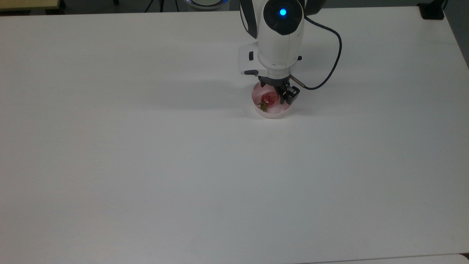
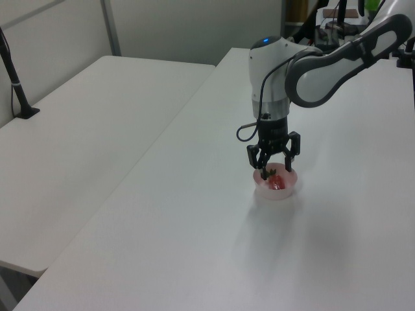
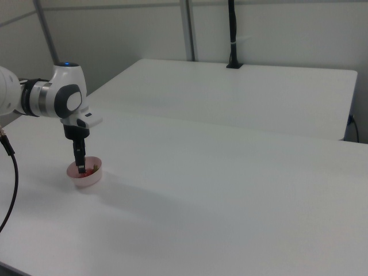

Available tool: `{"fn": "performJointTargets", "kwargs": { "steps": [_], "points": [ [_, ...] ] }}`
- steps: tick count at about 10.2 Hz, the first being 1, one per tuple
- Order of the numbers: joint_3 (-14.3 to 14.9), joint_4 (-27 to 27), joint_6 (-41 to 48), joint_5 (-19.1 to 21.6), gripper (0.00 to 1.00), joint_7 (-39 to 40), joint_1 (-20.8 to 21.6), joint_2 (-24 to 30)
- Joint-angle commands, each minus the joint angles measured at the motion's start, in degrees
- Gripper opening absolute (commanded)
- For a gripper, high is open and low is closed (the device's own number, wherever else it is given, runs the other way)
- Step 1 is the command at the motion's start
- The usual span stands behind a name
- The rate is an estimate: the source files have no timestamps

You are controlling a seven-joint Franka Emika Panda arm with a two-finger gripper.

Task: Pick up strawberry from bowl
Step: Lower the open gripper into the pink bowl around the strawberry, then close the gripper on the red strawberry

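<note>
Your black two-finger jaws stand spread wide and empty, poised at the rim of the small round pale pink plastic bowl (image 2: 277,190) on the white bench (image 1: 146,165). The small glossy red strawberry (image 1: 270,97) lies inside it, directly beneath and between the fingers (image 2: 266,171), its long axis running toward the top view's lower left, where the green cap points. Judging from this, you need only descend and close.
</note>
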State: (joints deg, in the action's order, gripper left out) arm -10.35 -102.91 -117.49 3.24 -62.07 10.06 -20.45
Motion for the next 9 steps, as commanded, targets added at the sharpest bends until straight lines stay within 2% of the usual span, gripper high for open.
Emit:
{"fn": "performJointTargets", "kwargs": {
  "steps": [1, 3, 4, 5, 6, 7, 9],
  "points": [
    [0.33, -0.80, -3.00, 0.45, 0.76, -1.56, 0.75, -1.43],
    [0.24, -0.72, -4.41, -0.43, 0.77, -1.65, 0.75, -2.05],
    [0.33, -0.72, -4.85, -1.13, 0.71, -1.65, 0.75, -2.75],
    [0.33, -0.72, -5.29, -1.74, 0.57, -1.65, 0.84, -2.84],
    [0.33, -0.72, -5.30, -2.01, 0.51, -1.56, 0.84, -2.85],
    [0.24, -0.63, -5.30, -2.45, 0.46, -1.47, 0.84, -2.85],
    [0.24, -0.45, -4.60, -2.45, 0.42, -0.95, 0.58, -1.97]
  ]
}}
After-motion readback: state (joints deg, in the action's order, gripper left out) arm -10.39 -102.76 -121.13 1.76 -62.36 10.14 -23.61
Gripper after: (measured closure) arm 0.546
